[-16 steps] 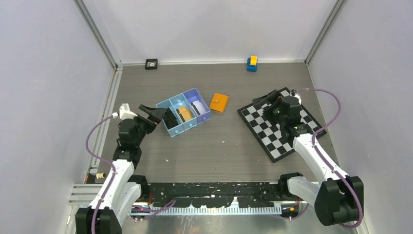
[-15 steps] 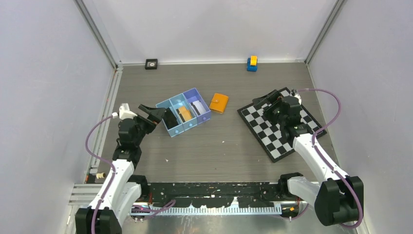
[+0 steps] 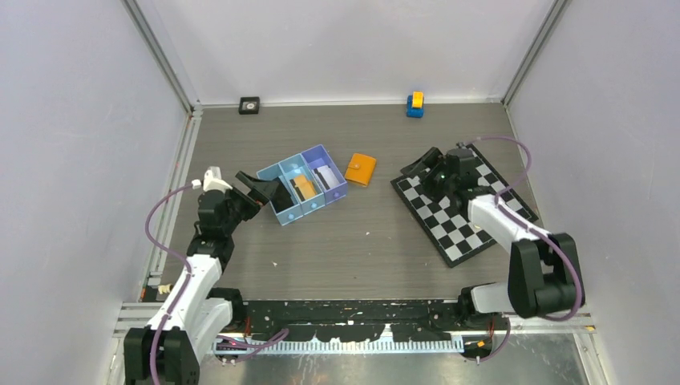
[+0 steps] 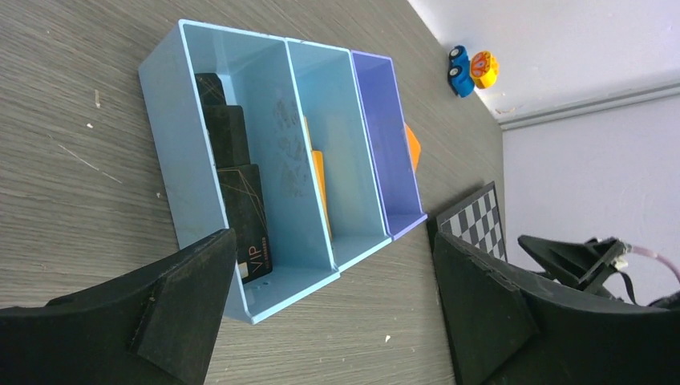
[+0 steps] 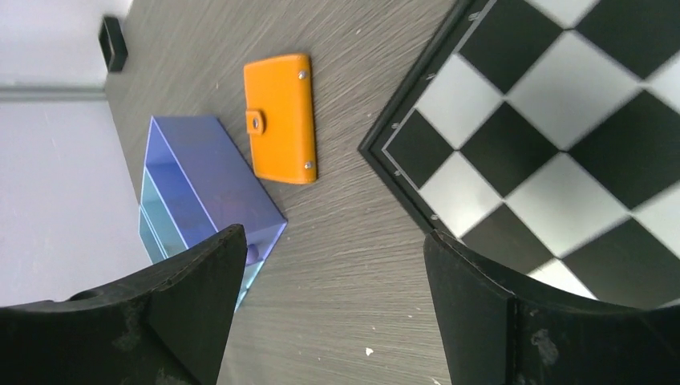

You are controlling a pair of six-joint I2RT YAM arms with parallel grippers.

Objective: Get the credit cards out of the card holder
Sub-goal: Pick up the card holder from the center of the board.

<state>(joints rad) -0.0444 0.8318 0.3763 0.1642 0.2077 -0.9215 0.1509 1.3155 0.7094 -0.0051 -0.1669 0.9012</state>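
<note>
Swung leftward across the table [image 3: 361,249], my right gripper [image 3: 422,165] hovers spread over the chessboard [image 3: 449,233], at its 10 o'clock corner. My left gripper [image 3: 258,186], spread, faces the blue tray [image 3: 298,213]. The card holder [image 3: 361,170], snapped shut, lies at 3 o'clock of the tray.

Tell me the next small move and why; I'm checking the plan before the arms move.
Probably advance the right gripper toward the card holder. The holder lies closed on the table between the blue tray and the chessboard. Nothing grips it, and the right gripper is open and faces it.
</note>
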